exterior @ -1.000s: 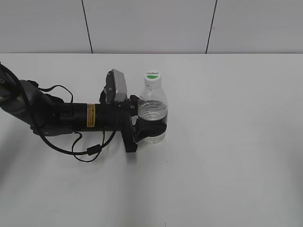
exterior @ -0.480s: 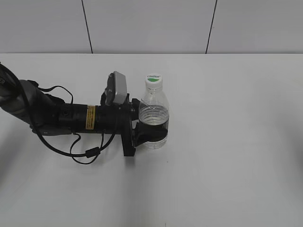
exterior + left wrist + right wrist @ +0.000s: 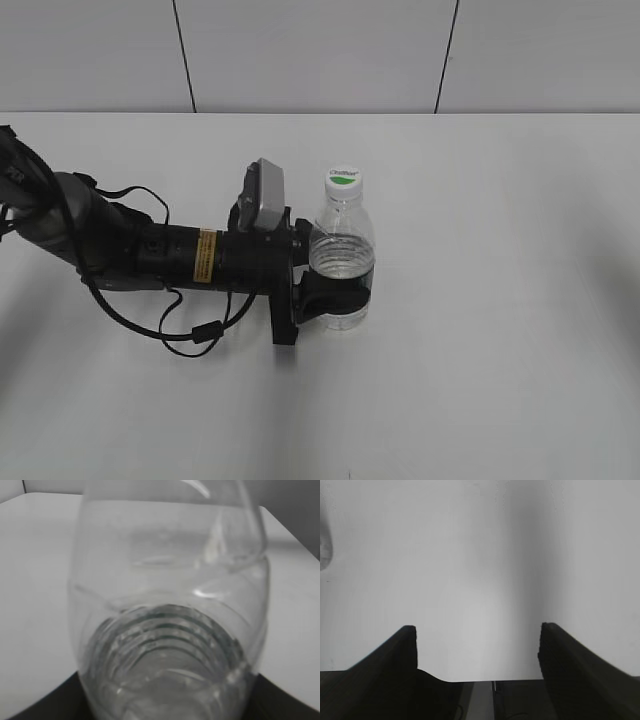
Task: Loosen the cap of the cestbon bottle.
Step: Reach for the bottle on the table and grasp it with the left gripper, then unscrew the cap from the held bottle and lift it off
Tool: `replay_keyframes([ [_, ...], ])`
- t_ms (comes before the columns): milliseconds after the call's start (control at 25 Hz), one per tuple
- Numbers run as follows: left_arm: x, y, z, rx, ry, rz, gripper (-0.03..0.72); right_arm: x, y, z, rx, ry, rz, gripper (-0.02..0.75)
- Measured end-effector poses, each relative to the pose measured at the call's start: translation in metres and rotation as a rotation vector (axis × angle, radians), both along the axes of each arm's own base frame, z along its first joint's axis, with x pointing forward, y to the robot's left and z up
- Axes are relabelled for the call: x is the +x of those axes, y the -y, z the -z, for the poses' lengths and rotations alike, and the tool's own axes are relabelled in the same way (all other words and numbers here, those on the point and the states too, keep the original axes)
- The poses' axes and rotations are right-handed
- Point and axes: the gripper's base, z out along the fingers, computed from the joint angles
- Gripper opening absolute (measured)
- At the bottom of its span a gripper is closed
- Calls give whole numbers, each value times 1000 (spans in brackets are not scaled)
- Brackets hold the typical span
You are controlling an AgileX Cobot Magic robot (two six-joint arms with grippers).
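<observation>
Left end effector [image 3: 335,290] clamped on the bottle [image 3: 345,255] standing upright mid-desk [image 3: 500,300], cap [image 3: 343,180] on at 12 o'clock and untouched, right end effector [image 3: 477,640] apart over bare desk, so loosening not yet begun.

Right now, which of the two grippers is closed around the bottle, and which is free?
The left gripper is clamped around the cestbon bottle at its dark label band. The right gripper is open over bare table, holding nothing.

Slanted exterior view, left wrist close-up on bottle [image 3: 167,630]
</observation>
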Motion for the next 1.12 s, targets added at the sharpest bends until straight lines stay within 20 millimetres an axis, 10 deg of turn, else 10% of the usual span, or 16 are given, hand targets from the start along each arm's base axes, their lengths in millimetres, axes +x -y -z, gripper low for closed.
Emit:
replay_keyframes([
  [280,-10,14,0,4,1,43,381,20,-30,-3,60,-9,-137,522],
  [880,-10,16,0,7,-28,31,381,61,-198,-2,-7,8,-617,510],
  [1120,-10,16,1,11,-30,28,381,75,-224,23,-25,-46,-650,510],
])
